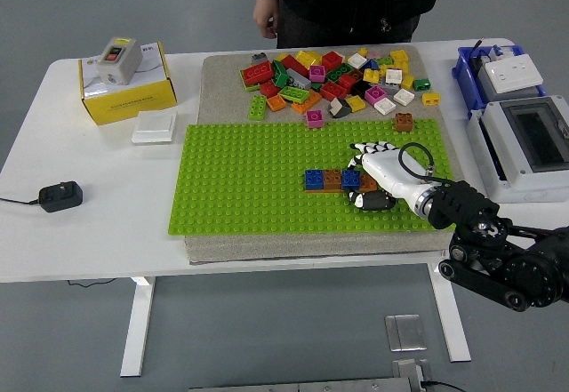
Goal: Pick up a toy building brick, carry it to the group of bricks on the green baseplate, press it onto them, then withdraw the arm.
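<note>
A row of bricks point(331, 180), blue, brown and blue, sits on the green baseplate point(249, 179), right of its middle. My right hand point(372, 175), white with black joints, rests on the right end of that row, fingers curled over the last brick there. That brick is mostly in view between the fingers. A pile of loose coloured bricks point(333, 79) lies on the grey mat beyond the baseplate. A magenta brick point(315, 118) and a brown brick point(404, 122) stand at the baseplate's far edge. My left arm is out of view.
A yellow box point(127, 90) with a grey switch on it, a white block point(154, 127) and a black plug point(60, 196) lie on the left. A blue bin point(496, 72) and a grey enclosure point(524, 143) stand on the right. A person stands at the far side, one hand point(266, 17) hanging down.
</note>
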{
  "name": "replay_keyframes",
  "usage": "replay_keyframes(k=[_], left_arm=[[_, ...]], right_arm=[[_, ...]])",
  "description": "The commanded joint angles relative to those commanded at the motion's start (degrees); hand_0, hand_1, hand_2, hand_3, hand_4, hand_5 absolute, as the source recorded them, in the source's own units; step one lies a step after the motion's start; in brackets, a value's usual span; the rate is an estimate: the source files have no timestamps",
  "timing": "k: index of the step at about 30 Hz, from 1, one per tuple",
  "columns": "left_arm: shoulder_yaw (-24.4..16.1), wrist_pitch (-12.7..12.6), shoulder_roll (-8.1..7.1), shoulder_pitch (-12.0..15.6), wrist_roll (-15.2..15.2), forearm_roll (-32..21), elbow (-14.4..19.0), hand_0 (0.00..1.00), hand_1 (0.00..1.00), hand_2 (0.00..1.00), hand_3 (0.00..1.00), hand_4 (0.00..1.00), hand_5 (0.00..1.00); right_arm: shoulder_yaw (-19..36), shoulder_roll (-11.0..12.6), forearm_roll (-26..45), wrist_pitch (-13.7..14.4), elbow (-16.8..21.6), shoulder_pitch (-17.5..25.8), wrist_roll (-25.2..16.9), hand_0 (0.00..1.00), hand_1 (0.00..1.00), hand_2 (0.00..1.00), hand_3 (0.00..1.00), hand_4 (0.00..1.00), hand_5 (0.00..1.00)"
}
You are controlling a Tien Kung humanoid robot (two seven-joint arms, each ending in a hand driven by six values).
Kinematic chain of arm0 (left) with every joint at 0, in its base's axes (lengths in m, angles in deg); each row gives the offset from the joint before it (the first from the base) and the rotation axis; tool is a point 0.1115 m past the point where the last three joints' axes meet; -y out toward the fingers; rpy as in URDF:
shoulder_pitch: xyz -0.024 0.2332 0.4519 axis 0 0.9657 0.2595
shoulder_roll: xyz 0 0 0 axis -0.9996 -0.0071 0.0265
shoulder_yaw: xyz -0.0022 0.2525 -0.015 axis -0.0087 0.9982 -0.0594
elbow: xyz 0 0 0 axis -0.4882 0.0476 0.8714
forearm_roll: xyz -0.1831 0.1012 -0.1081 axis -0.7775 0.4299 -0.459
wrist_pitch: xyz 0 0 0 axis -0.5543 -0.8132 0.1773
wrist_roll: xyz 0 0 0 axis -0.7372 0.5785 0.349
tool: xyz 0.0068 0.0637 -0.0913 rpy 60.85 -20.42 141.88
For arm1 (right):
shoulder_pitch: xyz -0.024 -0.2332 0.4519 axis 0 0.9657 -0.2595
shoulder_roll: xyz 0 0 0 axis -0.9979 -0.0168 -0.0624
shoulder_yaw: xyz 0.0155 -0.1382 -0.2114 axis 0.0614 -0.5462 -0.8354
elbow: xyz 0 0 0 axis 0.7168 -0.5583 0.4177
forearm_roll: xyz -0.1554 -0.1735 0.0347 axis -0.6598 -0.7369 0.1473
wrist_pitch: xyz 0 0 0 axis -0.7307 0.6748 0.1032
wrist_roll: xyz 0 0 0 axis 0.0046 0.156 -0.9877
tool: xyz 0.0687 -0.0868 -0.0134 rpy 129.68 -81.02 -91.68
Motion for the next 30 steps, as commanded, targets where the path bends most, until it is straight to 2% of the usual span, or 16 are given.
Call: replay_keyframes(k=[30], left_arm=[[-0.74, -0.02, 0.11, -0.11, 0.13, 0.84, 0.0, 0.636, 0.602, 0.565, 0.694, 0.405, 0.721]], right_arm=[[0.88, 0.57, 1.06, 0.54, 1.71, -0.11, -0.25, 0.998, 0.998, 0.998, 0.748, 0.528, 0.418]])
